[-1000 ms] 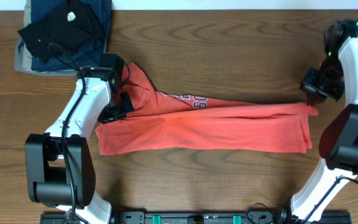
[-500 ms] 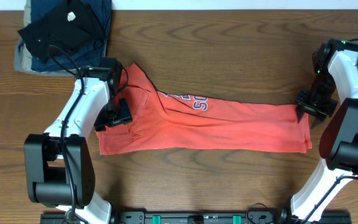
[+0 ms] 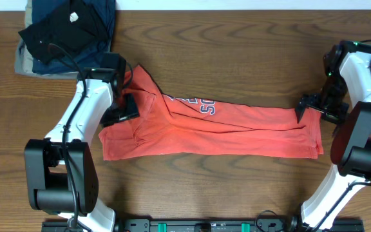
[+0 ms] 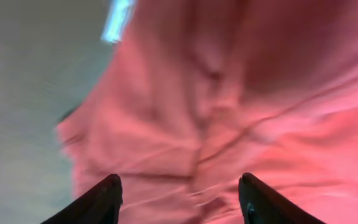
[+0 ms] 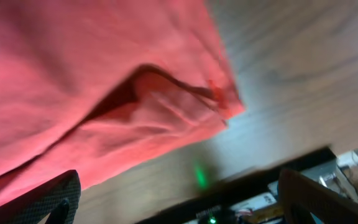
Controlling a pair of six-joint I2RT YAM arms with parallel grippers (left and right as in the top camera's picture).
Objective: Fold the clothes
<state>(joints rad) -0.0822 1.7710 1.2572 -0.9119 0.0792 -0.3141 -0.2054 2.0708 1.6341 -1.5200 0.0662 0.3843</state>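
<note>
The clothes, an orange-red T-shirt [image 3: 224, 132], lie folded into a long band across the table, with dark lettering [image 3: 198, 105] showing near the upper fold. My left gripper [image 3: 124, 108] hovers over the shirt's left end. In the left wrist view it [image 4: 182, 199] is open, its dark fingertips [image 4: 104, 198] apart above wrinkled red cloth [image 4: 229, 93], gripping nothing. My right gripper [image 3: 311, 106] is at the shirt's right end. In the right wrist view it [image 5: 179, 199] stands wide open over the edge of the red cloth, and the shirt's corner [image 5: 104, 93] lies free beyond its fingers.
A pile of folded black, navy and grey garments [image 3: 63, 32] sits at the back left corner. Both arm bases stand at the table's front edge [image 3: 205, 225]. Bare wooden table [image 3: 237, 51] lies behind and in front of the shirt.
Both grippers have opened and let go of the shirt. The right end has settled flat on the table, and the right gripper moved down and slightly left.
</note>
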